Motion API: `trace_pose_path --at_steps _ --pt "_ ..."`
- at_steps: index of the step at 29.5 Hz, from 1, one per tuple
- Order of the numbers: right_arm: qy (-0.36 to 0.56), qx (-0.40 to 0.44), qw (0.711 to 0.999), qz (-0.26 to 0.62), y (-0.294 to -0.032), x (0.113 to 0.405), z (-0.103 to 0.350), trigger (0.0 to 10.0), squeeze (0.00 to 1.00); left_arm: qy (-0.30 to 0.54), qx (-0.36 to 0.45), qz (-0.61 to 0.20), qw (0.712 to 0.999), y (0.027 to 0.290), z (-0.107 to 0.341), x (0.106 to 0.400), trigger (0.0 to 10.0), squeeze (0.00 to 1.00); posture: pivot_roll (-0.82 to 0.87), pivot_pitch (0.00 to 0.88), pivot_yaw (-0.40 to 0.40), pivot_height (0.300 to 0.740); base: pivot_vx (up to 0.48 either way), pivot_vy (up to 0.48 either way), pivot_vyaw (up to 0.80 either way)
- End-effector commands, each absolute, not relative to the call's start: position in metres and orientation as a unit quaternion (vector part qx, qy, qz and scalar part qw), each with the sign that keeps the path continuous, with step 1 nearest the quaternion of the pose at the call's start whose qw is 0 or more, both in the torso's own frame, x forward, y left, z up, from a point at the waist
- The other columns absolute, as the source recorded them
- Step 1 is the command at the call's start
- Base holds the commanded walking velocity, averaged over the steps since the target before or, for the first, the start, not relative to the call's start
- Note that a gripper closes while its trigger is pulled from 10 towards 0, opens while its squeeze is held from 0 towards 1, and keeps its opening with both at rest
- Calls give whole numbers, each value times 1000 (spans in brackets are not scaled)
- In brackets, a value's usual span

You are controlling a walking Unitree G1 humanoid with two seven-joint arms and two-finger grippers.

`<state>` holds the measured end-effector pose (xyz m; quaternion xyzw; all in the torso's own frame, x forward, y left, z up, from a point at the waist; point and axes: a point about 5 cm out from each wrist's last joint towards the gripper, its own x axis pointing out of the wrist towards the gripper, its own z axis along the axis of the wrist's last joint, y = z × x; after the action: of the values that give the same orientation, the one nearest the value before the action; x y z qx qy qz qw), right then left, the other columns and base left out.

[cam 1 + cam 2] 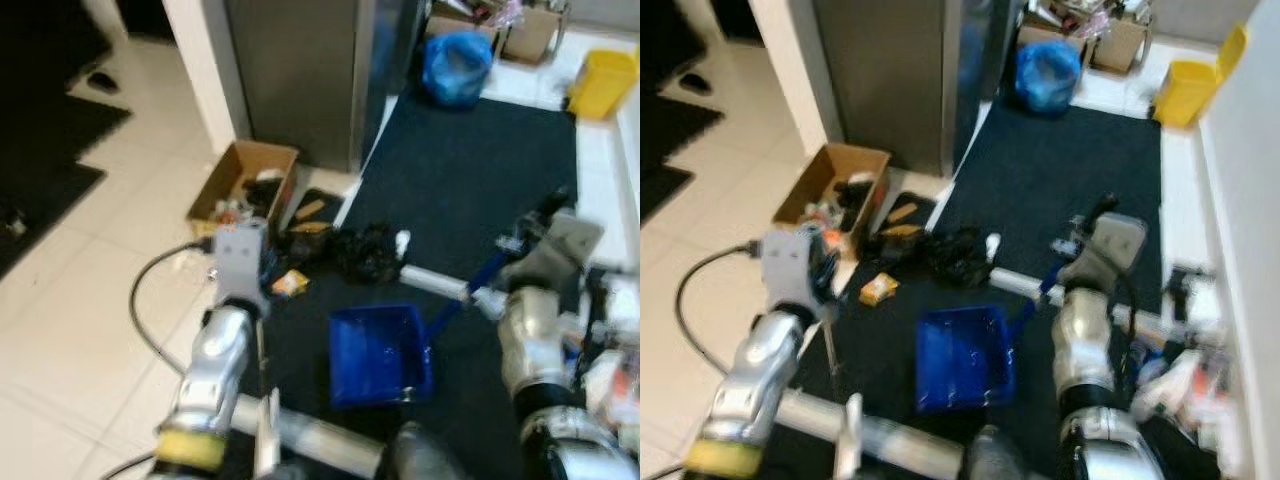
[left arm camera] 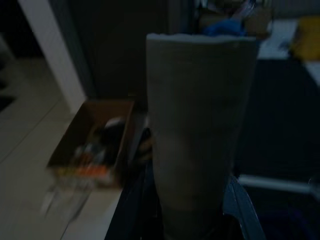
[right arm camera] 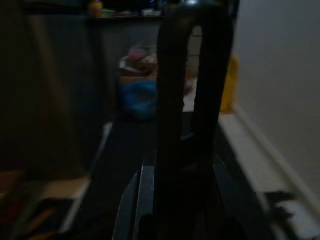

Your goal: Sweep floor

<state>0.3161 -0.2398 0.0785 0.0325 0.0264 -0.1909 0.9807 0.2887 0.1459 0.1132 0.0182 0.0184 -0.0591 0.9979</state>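
Observation:
A blue dustpan (image 1: 378,355) lies on the dark carpet (image 1: 470,170), its white and blue handle (image 1: 437,284) slanting up toward my right gripper (image 1: 533,238). That gripper is shut on the handle's dark loop (image 3: 195,75). My left gripper (image 1: 240,245) hovers at the carpet's left edge, shut on a broad grey brush handle (image 2: 200,130). Just beyond the dustpan lie a black crumpled heap (image 1: 365,252) and a yellow wrapper (image 1: 290,284).
An open cardboard box (image 1: 245,185) of odds and ends stands on the white tiles beside a steel cabinet (image 1: 300,70). A blue bag (image 1: 457,65) and a yellow bin (image 1: 604,82) sit at the carpet's far end. A black cable (image 1: 145,300) loops in the air from my left gripper back to its arm.

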Motion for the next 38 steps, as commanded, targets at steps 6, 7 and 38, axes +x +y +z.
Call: trace_pose_path --at_steps 6,7,38 --pt "16 34 982 -187 -235 320 83 10000 0 27 19 -55 998 148 108 285 10000 0 109 59 -10 694 81 0 0" --pt "17 34 982 -187 -235 320 83 10000 0 27 19 -55 998 148 108 285 10000 0 109 59 -10 694 0 0 0" --pt "14 35 982 -184 -231 318 81 10000 0 33 28 -56 997 149 106 285 10000 0 107 66 -3 694 0 0 0"
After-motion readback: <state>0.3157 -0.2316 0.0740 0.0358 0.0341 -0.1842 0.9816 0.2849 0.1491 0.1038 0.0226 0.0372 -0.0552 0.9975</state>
